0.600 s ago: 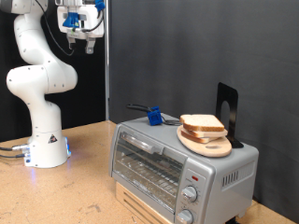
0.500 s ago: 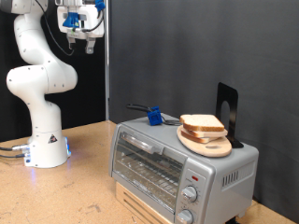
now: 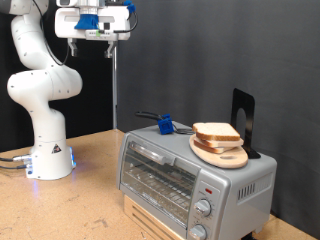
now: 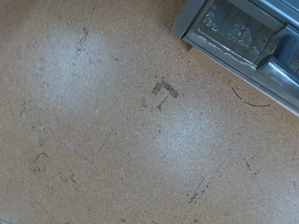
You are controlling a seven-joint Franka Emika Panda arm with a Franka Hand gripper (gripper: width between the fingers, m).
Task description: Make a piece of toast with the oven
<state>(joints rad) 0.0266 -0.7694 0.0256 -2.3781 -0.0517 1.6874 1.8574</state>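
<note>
Pincer [image 3: 108, 42] is high up, well above and to the exterior view's left of the oven [image 3: 195, 178], nowhere near it. Versus 0.6 s ago the hand has swung: it has rotated and shifted toward the oven's side, fingers now hanging a bit closer to it. The fingers look empty, and they're spread wide open. The piece of toast [image 3: 215, 131] hasn't moved: it's on the round wood board [image 3: 222, 151] on top of the oven, toward its right end. The oven door looks closed, rack visible through the glass. The blue object [image 3: 163, 124] on the oven top, left of the toast, is also unchanged. Wrist view shows only bare tabletop [image 4: 112, 131] plus one corner of the oven. Read: the arm is only repositioning; no toast step done.
</note>
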